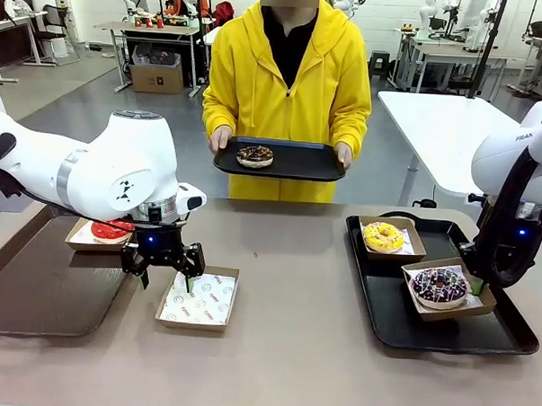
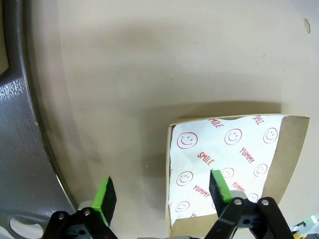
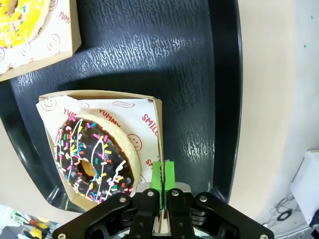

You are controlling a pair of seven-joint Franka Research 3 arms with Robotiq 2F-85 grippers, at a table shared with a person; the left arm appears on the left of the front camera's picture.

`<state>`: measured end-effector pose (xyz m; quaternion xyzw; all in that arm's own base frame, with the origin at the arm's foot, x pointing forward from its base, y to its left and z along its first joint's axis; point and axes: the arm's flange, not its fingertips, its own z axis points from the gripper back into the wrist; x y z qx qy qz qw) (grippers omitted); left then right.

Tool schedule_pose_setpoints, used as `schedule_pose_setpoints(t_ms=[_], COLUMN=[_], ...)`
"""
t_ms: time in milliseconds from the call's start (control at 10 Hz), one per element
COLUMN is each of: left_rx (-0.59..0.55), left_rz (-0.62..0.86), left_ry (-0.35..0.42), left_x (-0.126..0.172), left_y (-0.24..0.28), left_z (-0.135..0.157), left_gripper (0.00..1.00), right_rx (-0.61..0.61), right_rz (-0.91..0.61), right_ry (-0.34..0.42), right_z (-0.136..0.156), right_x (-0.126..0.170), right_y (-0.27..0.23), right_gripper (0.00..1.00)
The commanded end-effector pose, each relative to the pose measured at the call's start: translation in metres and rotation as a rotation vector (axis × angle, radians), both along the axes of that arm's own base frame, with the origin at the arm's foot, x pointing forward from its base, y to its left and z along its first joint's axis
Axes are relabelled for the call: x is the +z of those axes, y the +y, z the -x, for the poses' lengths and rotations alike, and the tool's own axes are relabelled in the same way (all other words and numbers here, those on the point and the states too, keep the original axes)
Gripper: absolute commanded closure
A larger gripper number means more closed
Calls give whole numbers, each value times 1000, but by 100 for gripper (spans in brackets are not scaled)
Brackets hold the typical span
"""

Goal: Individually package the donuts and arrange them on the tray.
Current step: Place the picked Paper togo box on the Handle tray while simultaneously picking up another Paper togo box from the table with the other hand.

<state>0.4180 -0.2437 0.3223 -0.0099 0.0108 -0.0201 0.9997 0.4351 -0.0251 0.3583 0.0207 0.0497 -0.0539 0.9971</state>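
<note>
**Donuts: two boxed on the tray, one box empty under the left gripper**

The left gripper hangs with its green pads spread wide, straddling the near-left wall of the empty box: one pad over the printed paper liner, the other over bare table. That is the relation that counts, since the box edge runs right between the fingers, so a close would likely pinch cardboard. The liner is thin white paper printed with red smileys, and the box is shallow brown card.

Just behind the left arm sits the red-iced donut in its own box.

Across the table, the right gripper is pinched tight on the wall of the sprinkled donut's box, glossy dark icing close beside the pads. The yellow-iced donut rests boxed behind it on the black tray, textured plastic.

The person holds a second tray carrying the crumb-topped chocolate donut, nearer the left arm.
</note>
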Motion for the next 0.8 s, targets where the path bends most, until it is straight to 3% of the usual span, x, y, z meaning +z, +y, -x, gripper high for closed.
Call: schedule_pose_setpoints(t_ms=[0,100,200,300,400,600,700], left_rx=[10,10,9,6,4,7,8], left_rz=[18,21,23,24,23,25,26], left_ry=[-7,-4,-2,1,2,3,3], left_x=[3,3,3,3,4,5,6], left_y=[-6,-6,-7,-7,-7,-7,-7], left_z=[-1,-1,-1,-1,-1,-2,-3], left_gripper=[58,100,100,100,84,100,100], right_rx=[21,20,19,18,18,12,13], right_rz=[-21,-21,-22,-24,-26,-31,-31], right_ry=[12,16,20,21,23,27,25], right_z=[2,2,1,1,1,1,1], right_x=[-4,-4,-4,-4,-4,-4,-4], right_y=[-5,-5,-5,-5,-5,-5,-5], right_gripper=[38,0,35,0,0,0,0])
